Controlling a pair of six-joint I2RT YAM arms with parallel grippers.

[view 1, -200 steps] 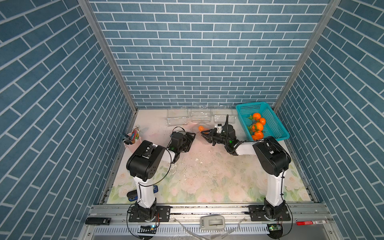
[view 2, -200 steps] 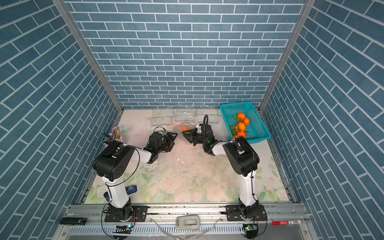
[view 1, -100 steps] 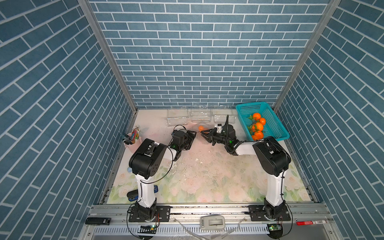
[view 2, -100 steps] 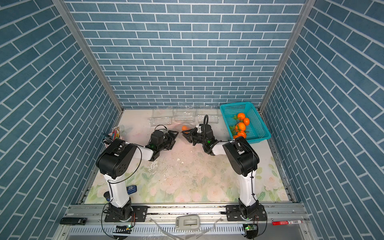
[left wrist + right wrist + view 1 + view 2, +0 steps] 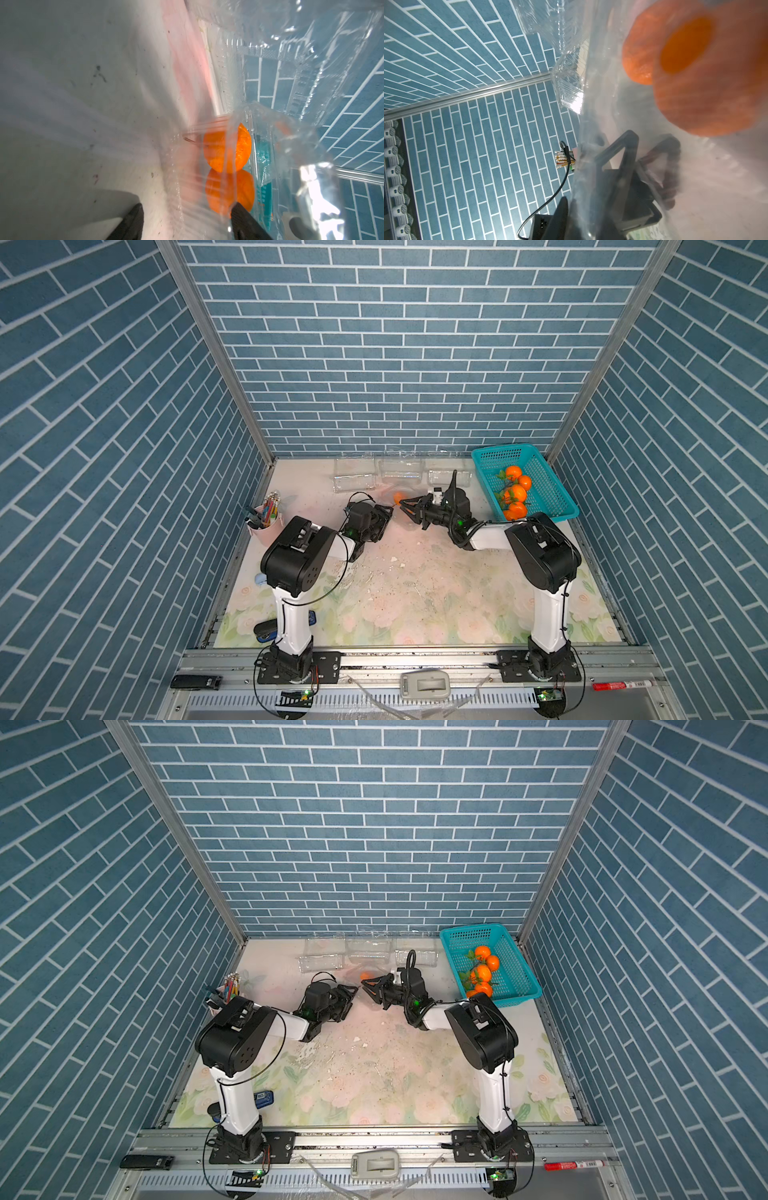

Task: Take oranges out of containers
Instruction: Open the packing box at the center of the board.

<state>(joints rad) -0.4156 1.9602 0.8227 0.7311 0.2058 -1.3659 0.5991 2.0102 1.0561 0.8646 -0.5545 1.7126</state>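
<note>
Oranges (image 5: 226, 149) hazy behind clear container (image 5: 276, 133)

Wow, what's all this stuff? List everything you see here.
Mat: one, floral, tabletop.
Basket: one, teal, far right corner.
Basket oranges: several, orange, in the basket.
Held box: one, clear, mat's far middle.
Boxed oranges: two, orange, inside the held box.
Empty boxes: three, clear, mat's far edge.
Pencil cup: one, pink, mat's left edge.
Marker: one, red, front rail.
Black gadget: one, black, front rail.
Grey gadget: one, grey, front rail.
Arms: two, black-and-white, front rail.
Left pincer: one, black, open by held box.
Right pincer: one, black, closed on held box.
</note>
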